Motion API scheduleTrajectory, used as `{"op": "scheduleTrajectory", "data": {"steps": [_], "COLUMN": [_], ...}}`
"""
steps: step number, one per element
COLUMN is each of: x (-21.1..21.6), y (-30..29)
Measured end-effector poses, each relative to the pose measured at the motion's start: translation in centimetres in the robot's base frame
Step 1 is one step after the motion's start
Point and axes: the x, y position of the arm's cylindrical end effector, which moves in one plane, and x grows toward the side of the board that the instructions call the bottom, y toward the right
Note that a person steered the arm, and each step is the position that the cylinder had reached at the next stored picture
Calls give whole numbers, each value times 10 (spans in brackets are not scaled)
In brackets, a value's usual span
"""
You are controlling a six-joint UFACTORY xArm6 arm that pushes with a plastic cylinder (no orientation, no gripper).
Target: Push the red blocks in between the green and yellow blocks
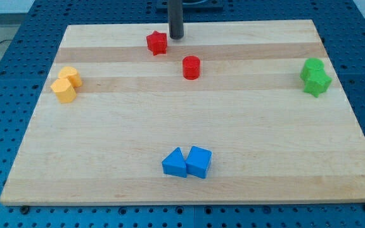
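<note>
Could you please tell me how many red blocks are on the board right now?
2: a red star block near the view's top, just left of my tip, and a red cylinder slightly lower and to its right. None appear hidden.

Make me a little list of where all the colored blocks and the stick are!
tip: my tip at the view's top, just right of the red star block
red cylinder: lower right of the star
yellow blocks: two touching, view's left
green blocks: two touching, view's right
blue blocks: two touching, view's bottom
board: wooden
</note>
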Motion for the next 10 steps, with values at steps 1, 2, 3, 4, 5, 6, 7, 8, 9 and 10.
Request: {"op": "scheduleTrajectory", "data": {"steps": [1,2,3,4,5,6,7,8,9,10], "x": [-8,29,79,75,34,31,51,82,102,86], "y": [-31,-32,-16,-15,-19,-51,-55,-40,-26,-26]}}
